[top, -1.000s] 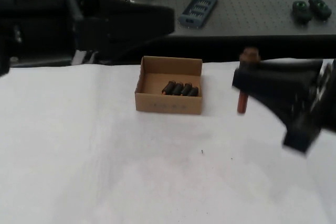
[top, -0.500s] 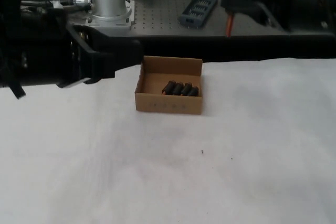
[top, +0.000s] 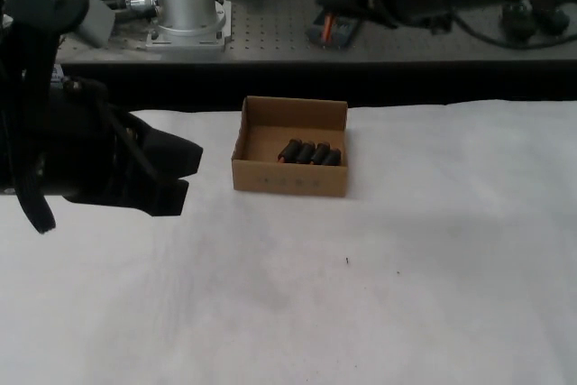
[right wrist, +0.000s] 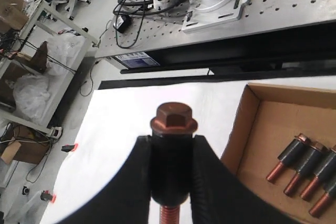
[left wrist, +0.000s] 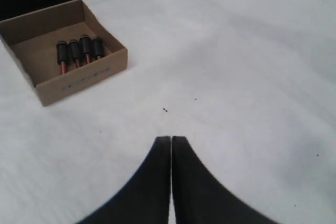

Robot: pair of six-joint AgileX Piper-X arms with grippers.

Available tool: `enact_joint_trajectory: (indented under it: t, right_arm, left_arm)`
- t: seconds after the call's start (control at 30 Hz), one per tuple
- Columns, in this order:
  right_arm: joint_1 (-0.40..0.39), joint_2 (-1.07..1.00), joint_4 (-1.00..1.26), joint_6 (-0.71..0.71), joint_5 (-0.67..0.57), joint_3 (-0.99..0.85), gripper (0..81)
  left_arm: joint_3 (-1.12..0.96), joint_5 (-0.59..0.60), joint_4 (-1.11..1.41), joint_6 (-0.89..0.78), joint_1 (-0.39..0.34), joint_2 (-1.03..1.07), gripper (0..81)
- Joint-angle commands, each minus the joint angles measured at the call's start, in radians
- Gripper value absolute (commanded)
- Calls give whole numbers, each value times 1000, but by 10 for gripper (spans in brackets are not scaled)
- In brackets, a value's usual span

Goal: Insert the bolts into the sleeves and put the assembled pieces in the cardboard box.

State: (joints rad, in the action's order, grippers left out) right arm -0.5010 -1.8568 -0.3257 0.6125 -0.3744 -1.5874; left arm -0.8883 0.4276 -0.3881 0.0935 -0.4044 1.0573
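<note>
4 pcs boxed, 5th gripped in the air, not yet dropped in

left tool (left wrist: 171, 145) pinched shut, empty, over the worktop (left wrist: 252, 77) near the cardboard box (top: 290, 184). 4 assembled pieces (left wrist: 79, 51) lie flat side by side inside. right tool (right wrist: 173, 148) clamps a sleeve (right wrist: 170, 177) w/ bolt (right wrist: 174, 121) through it, up behind the box. long axis runs across the fingers, hex head above them. prob. only placing left.

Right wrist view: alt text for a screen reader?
The right gripper holds a copper bolt seated in a black sleeve, above white cloth. Nearby, a cardboard box holds four assembled pieces.
</note>
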Motion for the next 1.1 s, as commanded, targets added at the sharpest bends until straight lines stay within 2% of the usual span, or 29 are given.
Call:
enact_joint_trajectory:
  t: [0.0, 0.17, 0.47, 0.9, 1.07]
  right_arm:
    - [4, -44, -6, 27, -23, -65, 29]
    - [4, -182, -8, 87, -47, -188, 29]
    - [4, -347, -32, 91, -39, -324, 29]
    - [15, -496, -37, 117, -20, -345, 29]
    - [8, -522, -34, 136, -78, -345, 29]
  left_arm:
    - [-4, -17, 2, 11, 2, -8, 6]
    - [-4, -23, 7, 12, 2, -8, 6]
    - [-4, -23, -7, 12, 2, -8, 6]
    - [-4, -23, -22, 12, 2, -8, 6]
    - [2, -23, -36, 12, 2, -8, 6]
